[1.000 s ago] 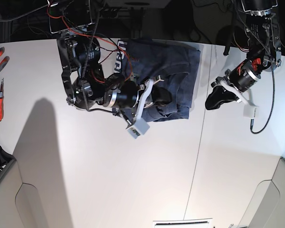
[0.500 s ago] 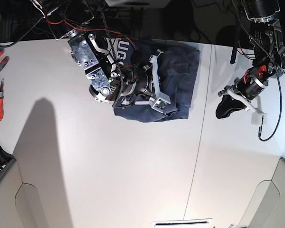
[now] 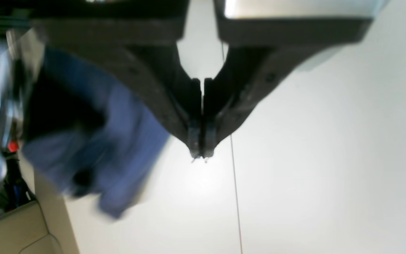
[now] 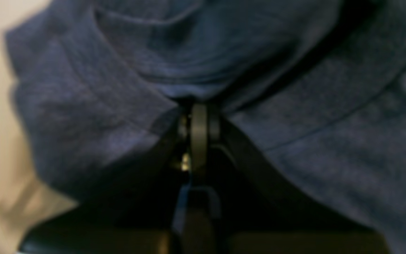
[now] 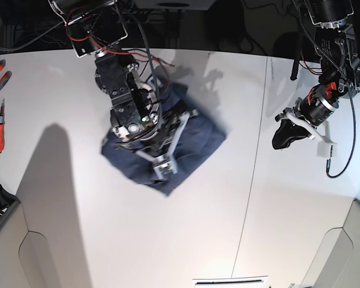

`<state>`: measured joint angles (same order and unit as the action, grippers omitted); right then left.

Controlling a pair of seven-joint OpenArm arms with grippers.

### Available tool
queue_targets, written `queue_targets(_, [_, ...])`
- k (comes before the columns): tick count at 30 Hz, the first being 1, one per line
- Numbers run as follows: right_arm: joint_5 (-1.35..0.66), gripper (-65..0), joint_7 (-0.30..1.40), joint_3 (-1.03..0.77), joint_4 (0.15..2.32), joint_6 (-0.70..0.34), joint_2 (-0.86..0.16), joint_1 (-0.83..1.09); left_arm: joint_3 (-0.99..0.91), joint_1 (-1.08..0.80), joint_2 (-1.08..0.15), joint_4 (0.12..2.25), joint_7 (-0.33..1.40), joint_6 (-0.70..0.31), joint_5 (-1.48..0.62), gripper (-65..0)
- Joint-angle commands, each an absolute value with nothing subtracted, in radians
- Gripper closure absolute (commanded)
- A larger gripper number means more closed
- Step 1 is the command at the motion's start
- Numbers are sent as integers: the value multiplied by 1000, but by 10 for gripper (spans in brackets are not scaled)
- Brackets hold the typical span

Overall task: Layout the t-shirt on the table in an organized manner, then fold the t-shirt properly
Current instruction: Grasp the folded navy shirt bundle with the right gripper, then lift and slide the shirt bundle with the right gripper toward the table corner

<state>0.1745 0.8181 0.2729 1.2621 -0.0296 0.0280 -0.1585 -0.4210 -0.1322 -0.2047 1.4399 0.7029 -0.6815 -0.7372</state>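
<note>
Base view: t-shirt (image 5: pixel 195 141) dragged nearer, rotated; right tool (image 4: pixel 197 121) still pinching it.

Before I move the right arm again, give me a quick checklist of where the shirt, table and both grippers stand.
1. Right gripper shut on the t-shirt: ok, cloth is bunched around its closed fingers.
2. Left gripper shut and holding nothing: ok, it is off to the side over bare table.
3. Shirt laid out flat: not ok, it is folded over on itself.
4. Shirt fully on the table: ok, every edge in the base view is inside the top.
5. Which part of the shirt is pinched: cannot tell, the wrist view is too blurred.
</note>
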Motion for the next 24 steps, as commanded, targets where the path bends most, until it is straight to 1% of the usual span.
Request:
queue_targets(1, [241, 0, 899, 225, 1249, 16, 0, -155, -426, -119, -216, 1456, 685, -684, -758, 0])
queue_targets(3, [279, 0, 898, 152, 1249, 51, -4, -155, -426, -119, -216, 1456, 685, -684, -758, 0])
queue_targets(6, [281, 0, 898, 68, 1249, 69, -30, -154, -426, -119, -216, 1456, 684, -684, -759, 0])
queue_targets(11, [280, 0, 934, -25, 1249, 107, -86, -153, -426, -119, -216, 1456, 684, -684, -759, 0])
queue_targets(14, [280, 0, 963, -73, 1250, 109, -94, -152, -426, -119, -216, 1456, 685, -684, -766, 0])
queue_targets(17, [281, 0, 990, -103, 1250, 108, -94, -151, -425, -119, -216, 1456, 685, -685, -766, 0])
queue_targets(24, [281, 0, 965, -106, 1280, 107, -94, -146, -425, -119, -216, 1456, 684, -685, -766, 0])
